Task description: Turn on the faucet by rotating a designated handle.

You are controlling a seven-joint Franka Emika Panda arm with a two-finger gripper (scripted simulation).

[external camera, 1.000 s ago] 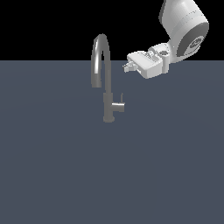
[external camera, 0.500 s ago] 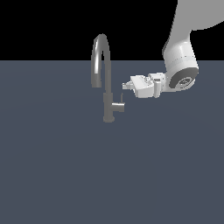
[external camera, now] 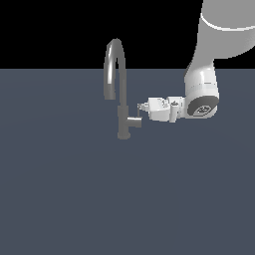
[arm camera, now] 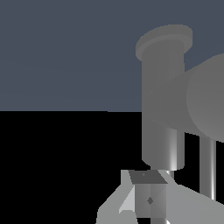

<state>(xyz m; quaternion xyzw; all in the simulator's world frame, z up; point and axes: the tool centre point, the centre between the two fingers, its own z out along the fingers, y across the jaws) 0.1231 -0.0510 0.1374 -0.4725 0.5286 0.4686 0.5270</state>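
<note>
The faucet (external camera: 121, 99) stands upright on the dark grey surface, its arched spout (external camera: 112, 62) curving toward the exterior view's left. The handle (external camera: 133, 121) sticks out of the body toward the exterior view's right, with a thin lever (external camera: 139, 115) rising at its end. My gripper (external camera: 141, 107) lies horizontal, its tip right at the lever's top; contact cannot be confirmed. In the wrist view the fingers (arm camera: 148, 199) are pressed together with nothing between them, close to the faucet body (arm camera: 161, 113) and the handle's round end (arm camera: 205, 98).
The flat dark grey surface (external camera: 74, 199) spreads around the faucet's base. My white arm (external camera: 201, 94) comes down from the upper part of the exterior view's right. No other objects show.
My gripper has come down and moved toward the exterior view's left, from above and beside the spout to the handle's lever. The faucet looks unchanged.
</note>
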